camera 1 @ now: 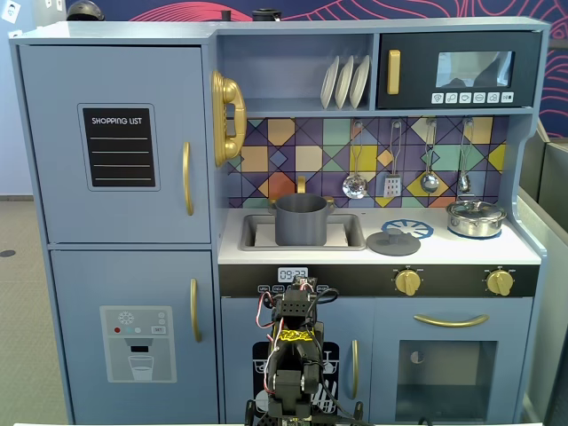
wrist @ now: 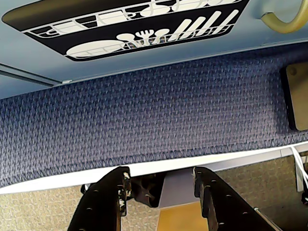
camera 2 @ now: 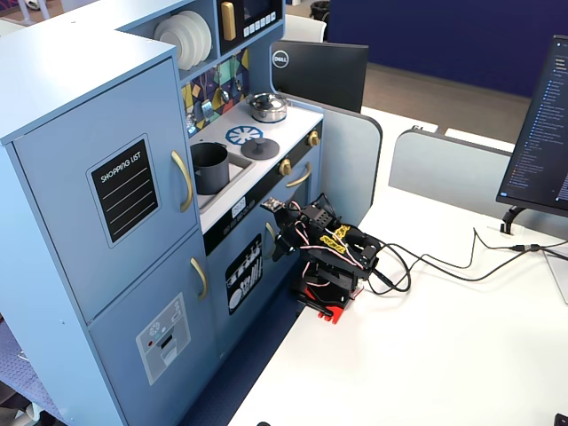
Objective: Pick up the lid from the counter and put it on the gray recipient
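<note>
- I am seeing the claw (wrist: 161, 192) hanging released and empty in the wrist view, its two fingers parted over the edge of the table, pointing down at blue carpet and the foot of the toy kitchen.
- I am finding the arm (camera 2: 328, 253) folded low on its red base beside the kitchen front, well below the counter (camera 1: 524, 253).
- The lid (camera 1: 393, 241) is lying flat on the counter just right of the sink in the front fixed view, knob up, partly over the blue burner print (camera 1: 410, 228).
- The gray pot (camera 1: 301, 218) is standing upright in the sink (camera 1: 353, 232), open at the top, near the lid but apart from it.
- A shiny pot (camera 1: 476, 217) with its own lid is sitting further right; I am flagging it as a likely wrong target if I am aiming by shape alone.
- I am judging the rise to be the first risk: the counter lip and gold knobs (camera 1: 407, 281) are in front of the arm, and a straight lift could be striking them.
- I am judging the grasp to be the second: the knob is small, and fingers closing off-centre could be pushing the disc along the counter or tipping it in the hold.
- I am judging the placing to be the third: the lid looks about as wide as the pot, so a tilted release could be leaving it cocked on the rim or dropping it into the sink.
</note>
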Robot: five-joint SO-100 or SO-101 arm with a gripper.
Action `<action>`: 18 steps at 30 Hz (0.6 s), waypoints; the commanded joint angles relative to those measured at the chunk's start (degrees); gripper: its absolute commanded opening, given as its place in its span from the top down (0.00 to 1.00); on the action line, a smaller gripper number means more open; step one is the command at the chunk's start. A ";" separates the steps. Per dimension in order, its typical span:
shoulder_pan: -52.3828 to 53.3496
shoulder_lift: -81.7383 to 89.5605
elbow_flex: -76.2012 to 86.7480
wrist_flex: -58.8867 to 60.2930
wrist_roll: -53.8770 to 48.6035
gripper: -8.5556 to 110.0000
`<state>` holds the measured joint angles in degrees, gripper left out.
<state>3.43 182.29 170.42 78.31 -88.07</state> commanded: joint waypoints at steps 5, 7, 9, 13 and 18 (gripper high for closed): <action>-0.35 -0.18 1.58 9.23 1.58 0.93; -0.35 -0.18 1.58 9.23 1.58 0.93; -0.35 -0.18 1.58 9.23 1.41 0.93; 0.62 -0.18 0.53 6.59 0.35 0.93; 4.04 -5.01 -11.87 1.85 -3.69 0.93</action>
<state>4.92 181.76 166.82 79.01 -89.65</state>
